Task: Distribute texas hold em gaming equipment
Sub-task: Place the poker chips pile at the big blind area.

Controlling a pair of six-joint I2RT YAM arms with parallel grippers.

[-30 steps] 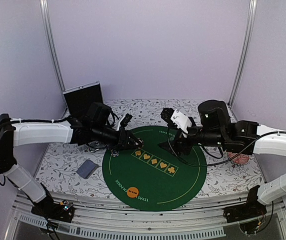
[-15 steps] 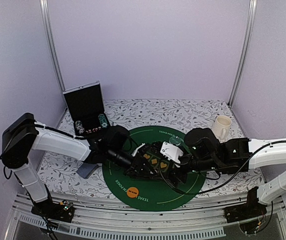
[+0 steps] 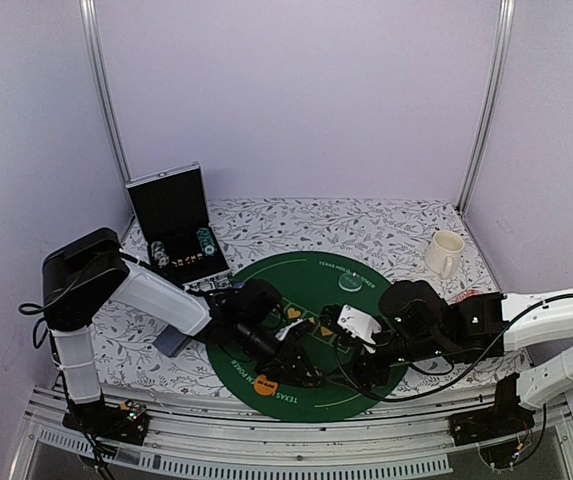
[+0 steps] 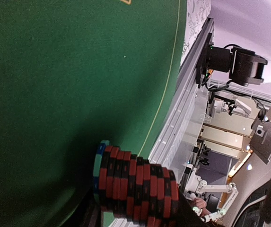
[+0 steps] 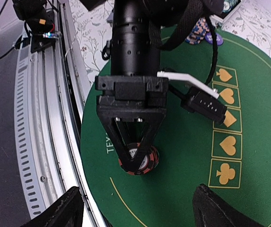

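Note:
A stack of red-and-black poker chips (image 4: 135, 189) with one green-blue chip at its end sits between my left gripper's fingers (image 5: 126, 146), low over the green round mat (image 3: 366, 300) near its front edge. My left gripper (image 3: 301, 368) is shut on this stack (image 5: 140, 161). Just to its right my right gripper (image 3: 361, 375) hangs wide open and holds nothing, looking down on the stack. An orange round disc (image 3: 264, 383) lies at the mat's front. At the mat's back lies a clear disc (image 3: 349, 283). A grey-blue card (image 3: 169, 342) lies left of the mat, partly under my left arm.
An open black case (image 3: 174, 222) with more chips stands at the back left. A white mug (image 3: 444, 252) is at the back right. More loose chips (image 5: 199, 30) lie at the mat's far side. The metal table rail (image 5: 36, 123) runs close along the mat's front.
Both arms have swung from the back of the mat down to its front edge, the left one carrying the chip stack. The right gripper stays open.

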